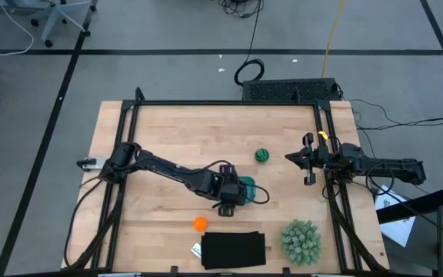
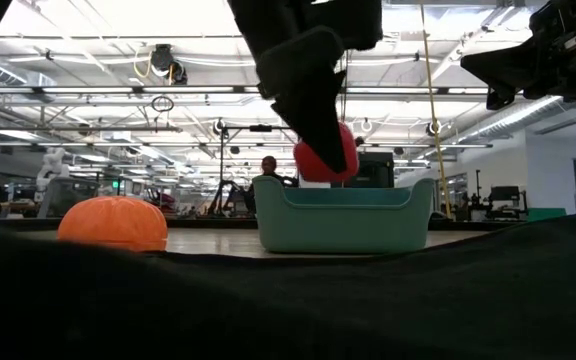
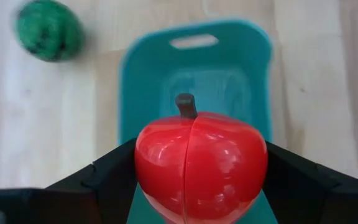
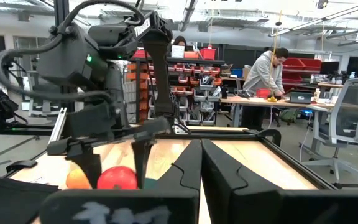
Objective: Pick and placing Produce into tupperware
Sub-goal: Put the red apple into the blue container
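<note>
My left gripper (image 1: 233, 194) holds a red toy apple (image 3: 201, 165), which hangs just above the teal tupperware (image 3: 197, 68) near the table's middle. In the low view the apple (image 2: 320, 160) is over the tupperware's (image 2: 346, 218) rim. The dark green round fruit (image 1: 262, 155) lies on the wood farther back. The orange round fruit (image 1: 199, 223) lies toward the near edge. My right gripper (image 1: 291, 158) waits shut at the table's right side, above the wood. My left gripper pinches the red apple by its two opposite sides (image 3: 143, 163) between its two fingers (image 3: 114, 174). The fingers slant down from the table's left. The apple is lifted clear, with its brown stem (image 3: 186, 104) pointing away from the wrist, above the tupperware's open top.
A black flat rectangle (image 1: 233, 250) lies at the near edge, with a pale green spiky plant ball (image 1: 300, 240) to its right. A black metal frame (image 1: 229, 102) runs round the table. People and benches show in the room behind.
</note>
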Motion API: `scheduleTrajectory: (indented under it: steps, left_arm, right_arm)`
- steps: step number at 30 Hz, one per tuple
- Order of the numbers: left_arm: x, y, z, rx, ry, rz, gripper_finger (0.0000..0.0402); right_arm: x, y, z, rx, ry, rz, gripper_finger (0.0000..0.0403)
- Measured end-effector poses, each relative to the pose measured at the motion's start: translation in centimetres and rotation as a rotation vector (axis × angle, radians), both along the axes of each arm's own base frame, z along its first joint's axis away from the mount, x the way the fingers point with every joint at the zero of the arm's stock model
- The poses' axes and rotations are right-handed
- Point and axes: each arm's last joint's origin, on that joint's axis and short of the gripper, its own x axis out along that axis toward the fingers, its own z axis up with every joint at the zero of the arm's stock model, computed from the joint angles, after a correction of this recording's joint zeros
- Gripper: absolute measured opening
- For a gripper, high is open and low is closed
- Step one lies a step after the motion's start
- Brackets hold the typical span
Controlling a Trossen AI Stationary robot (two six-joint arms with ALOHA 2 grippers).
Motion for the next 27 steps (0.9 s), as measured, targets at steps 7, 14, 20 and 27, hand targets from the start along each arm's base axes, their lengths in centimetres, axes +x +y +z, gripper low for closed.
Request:
scheduleTrajectory:
  steps: [7, 14, 20, 27]
  left_arm:
    - [0.6, 0.0, -0.8, -0.044, -0.026, 0.055, 0.0294]
    - [0.7, 0.0, -2.0, -0.028, 0.029, 0.012, 0.0294]
    - [0.6, 0.1, -2.6, -0.019, 0.055, 0.009, 0.0294]
    - [0.8, 0.4, -2.6, -0.071, 0.056, 0.031, 0.0294]
  right_arm:
    - [0.0, 0.0, 0.0, 0.000, 0.003, 0.000, 0.0000]
    - [0.0, 0.0, 0.0, 0.000, 0.001, 0.000, 0.0000]
    - [0.0, 0.0, 0.0, 0.000, 0.001, 0.000, 0.0000]
    - [0.0, 0.0, 0.0, 0.000, 0.000, 0.000, 0.0000]
